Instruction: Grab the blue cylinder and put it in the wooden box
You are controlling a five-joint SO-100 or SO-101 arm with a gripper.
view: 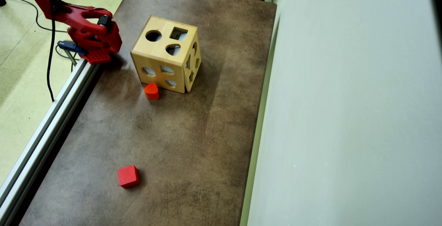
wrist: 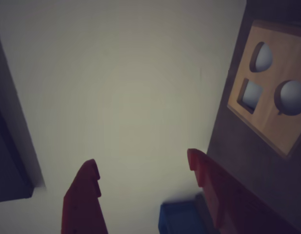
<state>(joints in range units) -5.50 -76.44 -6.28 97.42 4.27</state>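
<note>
Two red fingers of our gripper [wrist: 143, 165] stand apart, a blue boxy thing low beyond them, the wooden box [view: 165, 58] near the table's [view: 179, 150] far edge.

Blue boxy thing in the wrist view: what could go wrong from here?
1. The blue cylinder lies against one finger of the claw, with a gap to the other; it may slip out.
2. The wooden box has one round hole on top; a small offset would leave the cylinder on the face.
</note>
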